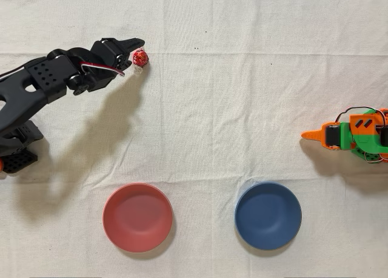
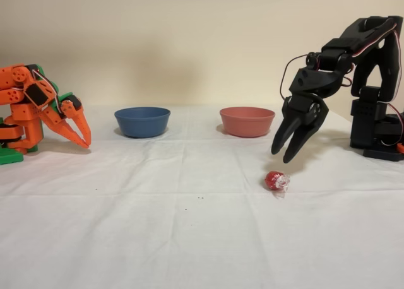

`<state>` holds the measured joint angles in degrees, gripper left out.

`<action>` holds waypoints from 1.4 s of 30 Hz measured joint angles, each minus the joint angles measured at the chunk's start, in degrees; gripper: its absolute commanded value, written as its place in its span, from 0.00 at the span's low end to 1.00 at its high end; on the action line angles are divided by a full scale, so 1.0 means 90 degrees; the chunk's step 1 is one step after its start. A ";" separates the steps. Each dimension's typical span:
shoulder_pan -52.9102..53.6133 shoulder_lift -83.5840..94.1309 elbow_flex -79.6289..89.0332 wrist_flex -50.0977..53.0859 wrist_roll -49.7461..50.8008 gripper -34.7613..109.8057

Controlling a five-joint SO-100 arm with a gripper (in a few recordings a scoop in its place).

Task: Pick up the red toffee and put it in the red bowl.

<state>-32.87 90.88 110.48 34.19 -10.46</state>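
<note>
The red toffee, a small ball of shiny red foil with clear wrapper ends, lies on the white cloth. My black gripper hangs just above it, pointing down, fingers slightly apart and holding nothing. In the fixed view the fingertips sit a little above and to the right of the candy, not touching it. The salmon-red bowl stands empty, well away from the toffee: at the lower left in the overhead view, behind the candy in the fixed view.
A dark blue bowl of the same size stands beside the red one. The idle orange arm rests at the opposite side of the table. A creased white cloth covers the table.
</note>
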 measured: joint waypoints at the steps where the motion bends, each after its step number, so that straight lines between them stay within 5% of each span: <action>1: 0.0000 -0.0029 0.0000 -0.0029 0.0020 0.45; 42: -0.0098 -0.1260 -0.0010 -0.0928 -0.0049 0.46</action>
<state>-33.75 79.54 110.39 25.84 -10.90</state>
